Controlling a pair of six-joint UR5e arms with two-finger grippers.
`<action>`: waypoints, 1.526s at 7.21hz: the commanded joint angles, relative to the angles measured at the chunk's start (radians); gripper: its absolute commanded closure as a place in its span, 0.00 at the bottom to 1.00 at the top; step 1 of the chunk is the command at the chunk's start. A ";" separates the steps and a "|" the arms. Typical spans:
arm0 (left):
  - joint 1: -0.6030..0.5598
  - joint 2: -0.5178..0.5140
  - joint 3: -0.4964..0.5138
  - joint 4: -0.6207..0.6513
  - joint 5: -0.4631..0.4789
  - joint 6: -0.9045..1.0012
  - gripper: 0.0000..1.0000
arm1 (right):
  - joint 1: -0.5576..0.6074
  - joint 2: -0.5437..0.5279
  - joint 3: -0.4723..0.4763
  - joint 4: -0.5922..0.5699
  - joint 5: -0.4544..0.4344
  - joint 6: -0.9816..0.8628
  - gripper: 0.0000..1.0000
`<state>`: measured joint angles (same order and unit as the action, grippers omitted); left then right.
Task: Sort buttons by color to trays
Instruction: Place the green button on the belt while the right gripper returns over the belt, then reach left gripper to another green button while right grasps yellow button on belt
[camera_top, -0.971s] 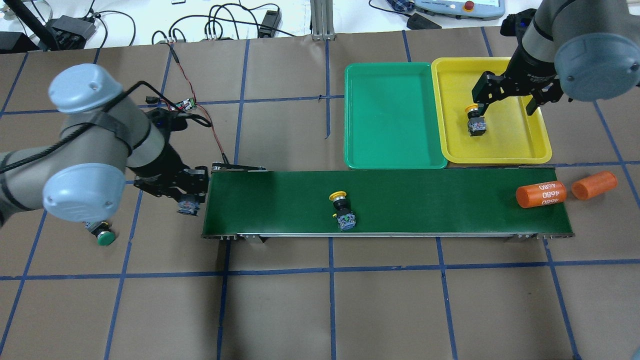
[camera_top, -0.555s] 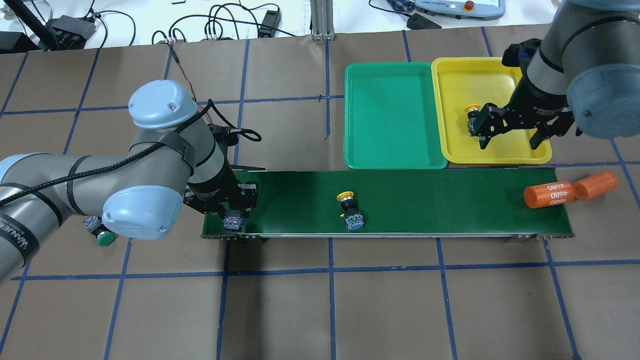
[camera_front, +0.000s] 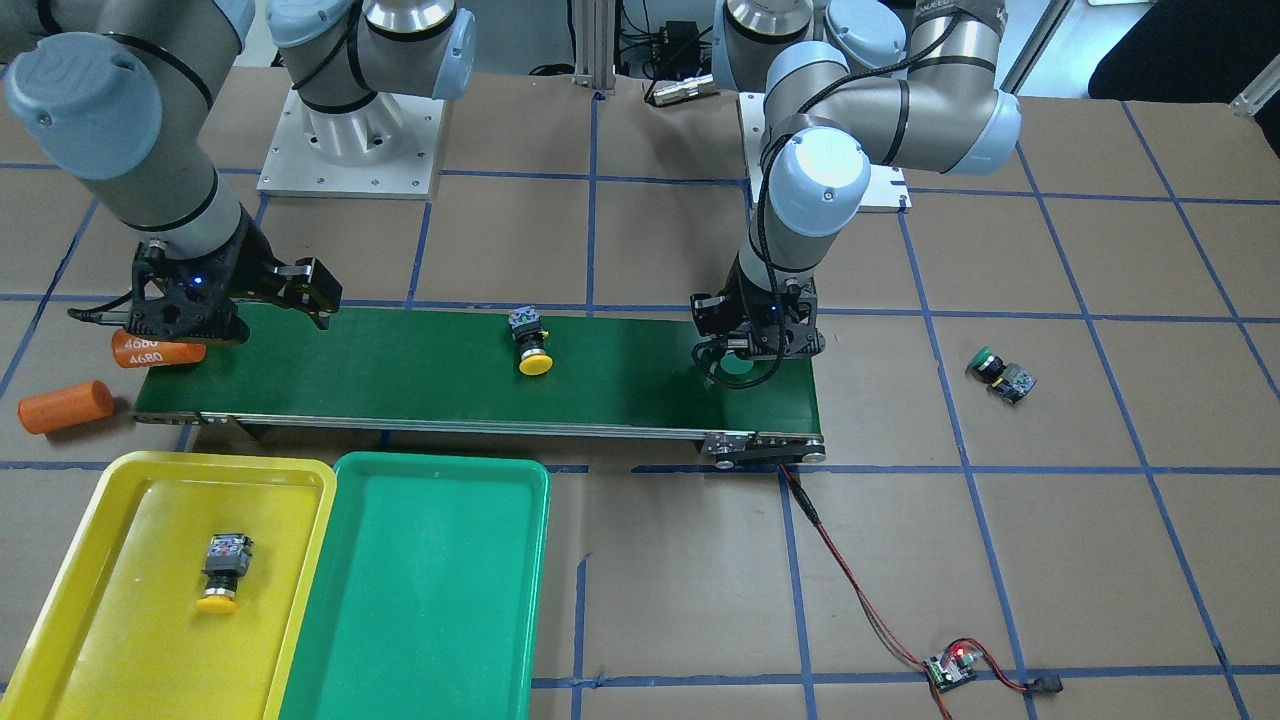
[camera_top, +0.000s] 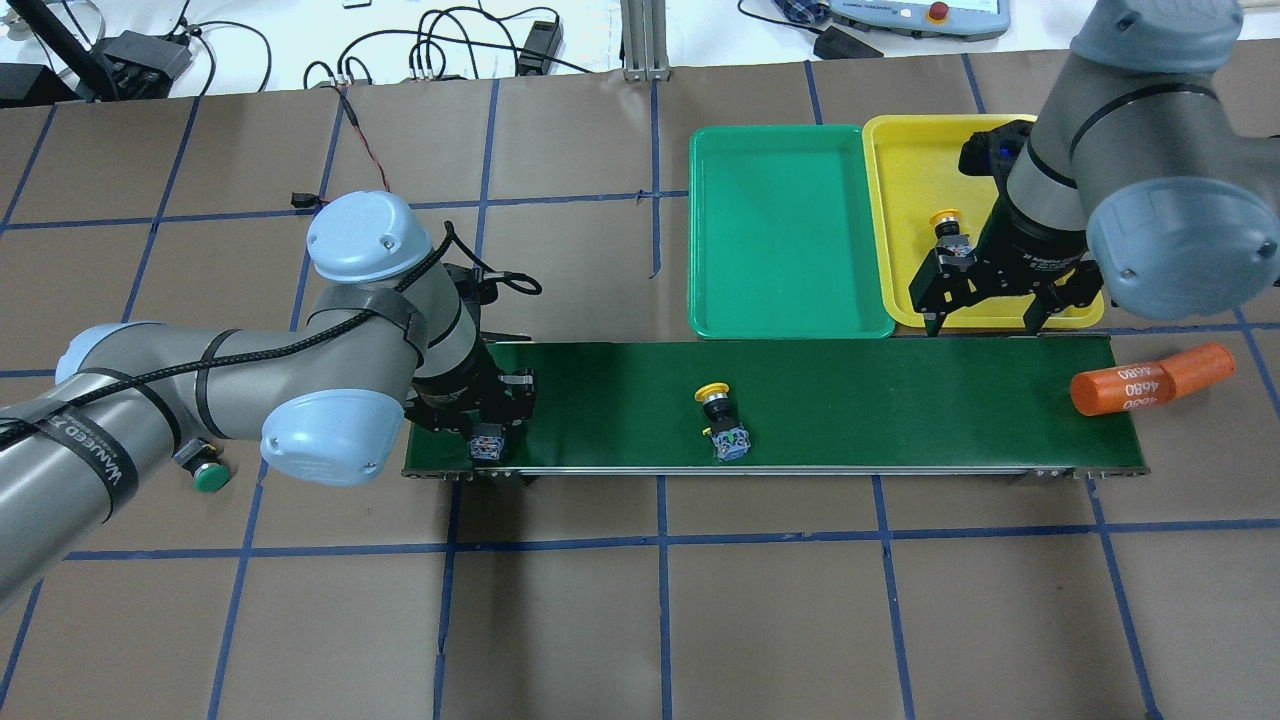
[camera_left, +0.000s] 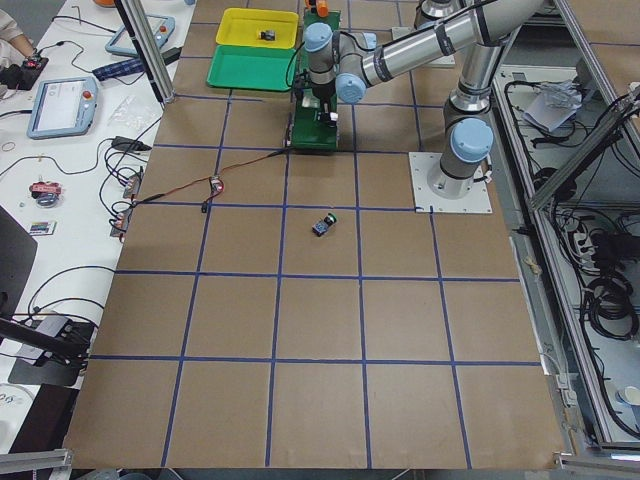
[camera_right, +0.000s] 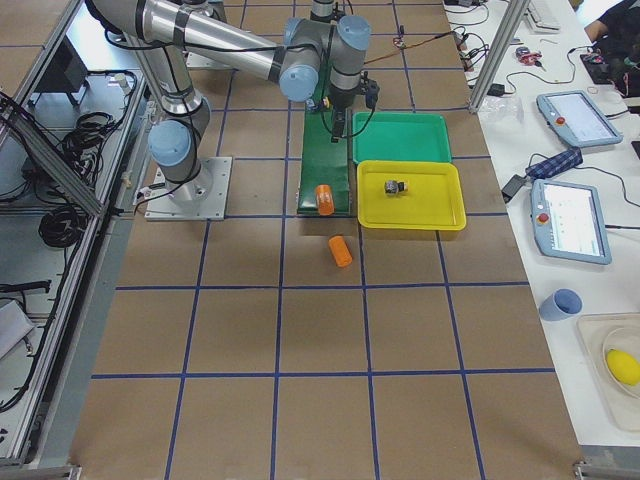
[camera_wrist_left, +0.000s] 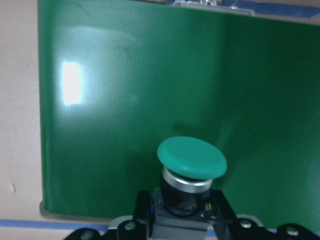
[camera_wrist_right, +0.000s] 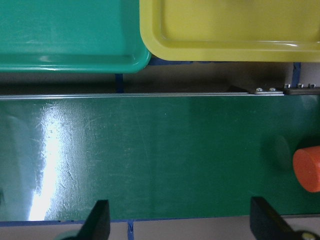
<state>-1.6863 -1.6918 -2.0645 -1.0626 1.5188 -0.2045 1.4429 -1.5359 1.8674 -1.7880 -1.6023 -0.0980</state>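
My left gripper (camera_top: 487, 432) is shut on a green-capped button (camera_wrist_left: 191, 165) and holds it just above the left end of the dark green belt (camera_top: 850, 400). A second green button (camera_top: 205, 470) lies on the table to its left. One yellow button (camera_top: 722, 420) lies on the middle of the belt. Another yellow button (camera_top: 948, 235) rests in the yellow tray (camera_top: 890, 200). The green tray (camera_top: 780, 230) beside it holds nothing. My right gripper (camera_top: 985, 310) hangs open with nothing in it over the yellow tray's near rim and the belt edge.
Two orange cylinders marked 4680 lie at the belt's right end, one (camera_top: 1120, 388) on the belt's tip and one (camera_top: 1195, 365) on the table beside it. A red and black wire (camera_front: 860, 590) runs from the belt's motor end to a small board.
My left arm has swung right, carrying the green button over the belt's left end. The right gripper has drawn back from the tray's yellow button toward the belt. Belt items have shifted right.
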 joint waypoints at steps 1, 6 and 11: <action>-0.001 -0.009 0.003 0.041 0.001 0.004 0.16 | 0.008 -0.003 0.044 -0.008 0.004 0.024 0.00; 0.213 0.055 0.161 -0.207 0.020 0.187 0.00 | 0.158 0.010 0.052 -0.048 0.062 0.118 0.00; 0.707 -0.024 0.076 -0.098 0.015 0.340 0.00 | 0.223 0.092 0.053 -0.079 0.133 0.139 0.00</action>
<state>-1.0474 -1.6862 -1.9800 -1.2058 1.5322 0.1280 1.6593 -1.4644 1.9189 -1.8629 -1.4803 0.0370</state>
